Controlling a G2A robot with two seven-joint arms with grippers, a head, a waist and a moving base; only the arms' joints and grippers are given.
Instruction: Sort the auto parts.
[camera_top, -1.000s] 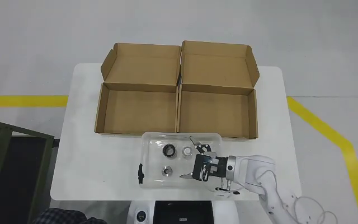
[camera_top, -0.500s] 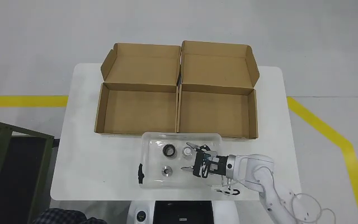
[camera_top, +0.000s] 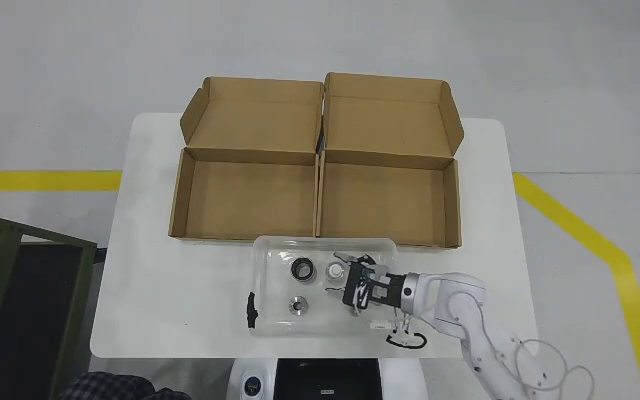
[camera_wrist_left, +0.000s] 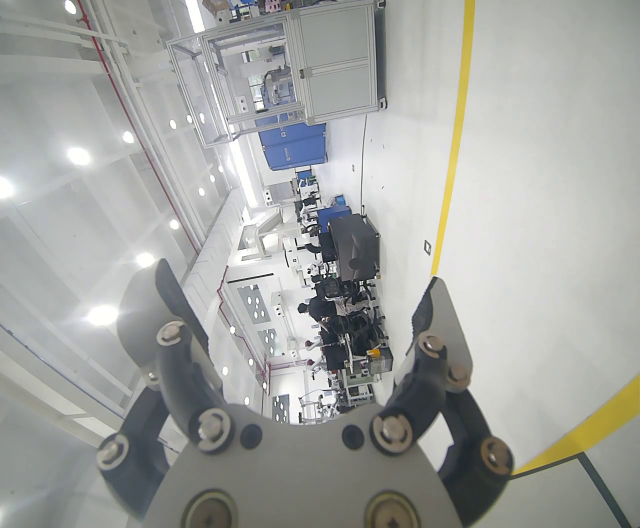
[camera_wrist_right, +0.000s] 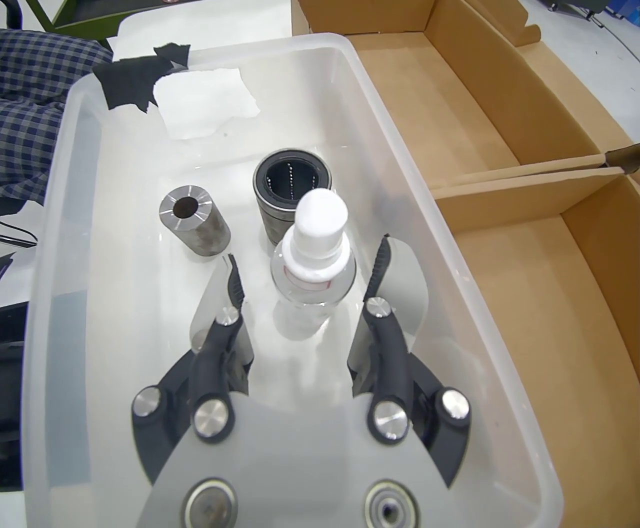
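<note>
Auto parts (camera_top: 300, 270) stand in a clear bin (camera_wrist_right: 400, 145) at the near edge of the bench (camera_top: 150, 280): a bored steel cylinder (camera_wrist_right: 195, 222), a black bearing (camera_wrist_right: 290, 192) just beside it, a white-capped bottle (camera_wrist_right: 315, 270) close by the bearing. Right gripper (camera_wrist_right: 308, 257) over the bin, fingers (camera_wrist_right: 402, 285) wide, one either side of the bottle, not touching it. Left gripper (camera_wrist_left: 300, 277) points out at the room, fingers (camera_wrist_left: 445, 320) wide, holding nothing; two open cardboard boxes (camera_top: 245, 205) just beyond the bin.

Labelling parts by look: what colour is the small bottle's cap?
White; the cap shows best in the right wrist view.
</note>
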